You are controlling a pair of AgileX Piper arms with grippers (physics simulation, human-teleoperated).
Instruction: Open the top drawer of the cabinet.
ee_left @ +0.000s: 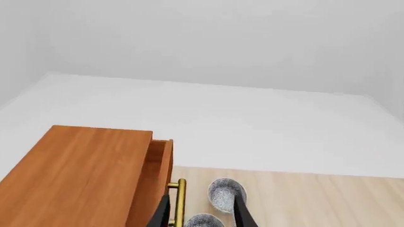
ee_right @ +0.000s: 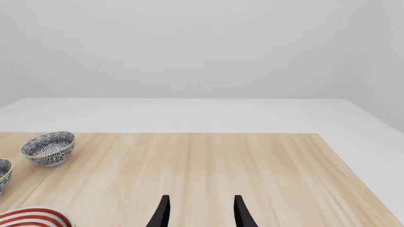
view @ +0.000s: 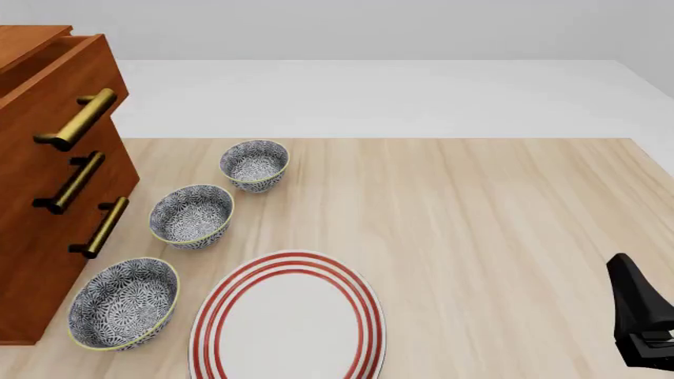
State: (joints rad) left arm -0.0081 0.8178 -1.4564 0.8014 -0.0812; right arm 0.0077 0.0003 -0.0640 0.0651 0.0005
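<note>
Tabletop (view: 506, 237) — bowls (view: 191, 215) empty

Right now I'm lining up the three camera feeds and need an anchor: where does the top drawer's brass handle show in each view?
Front view: brass handle at upper left, on the top drawer, which stands slightly out from the cabinet.
Left wrist view: at the bottom edge, beside the left end effector.
Right wrist view: not in it.
Shared landmark: the farthest patterned bowl, seen in all three views.
</note>
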